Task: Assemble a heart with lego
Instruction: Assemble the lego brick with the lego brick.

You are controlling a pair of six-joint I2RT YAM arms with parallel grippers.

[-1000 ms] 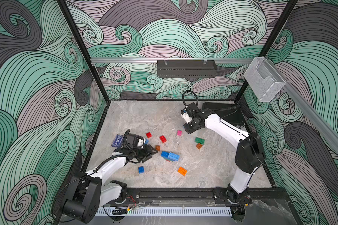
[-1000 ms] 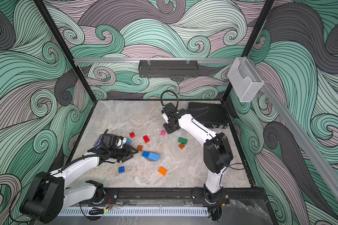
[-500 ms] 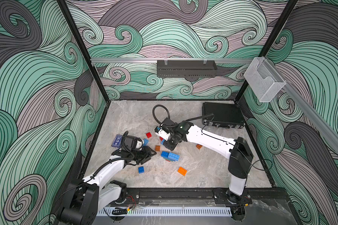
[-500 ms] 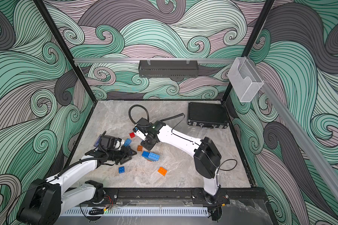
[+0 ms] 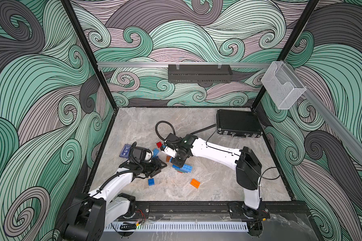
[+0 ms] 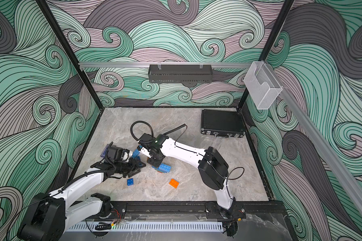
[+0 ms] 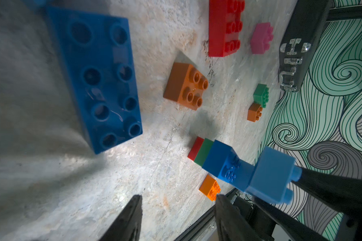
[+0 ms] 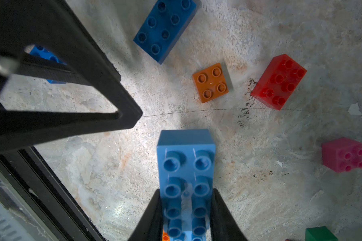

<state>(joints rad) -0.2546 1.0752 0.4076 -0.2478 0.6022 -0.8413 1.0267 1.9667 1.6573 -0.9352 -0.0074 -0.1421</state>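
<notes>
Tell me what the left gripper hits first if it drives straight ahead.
Probably the red-green-blue brick stack, just ahead of the left gripper; depth is unclear, so the tabletop could come first.

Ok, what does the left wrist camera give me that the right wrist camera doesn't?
Left wrist only: the black case and the red-green-blue stack, seen side-on. Right wrist only: the right gripper shut on the long sides of the light blue brick, studs facing the camera. Both: that light blue brick, the dark blue long brick, the brown square brick, the red brick and the pink brick.
</notes>
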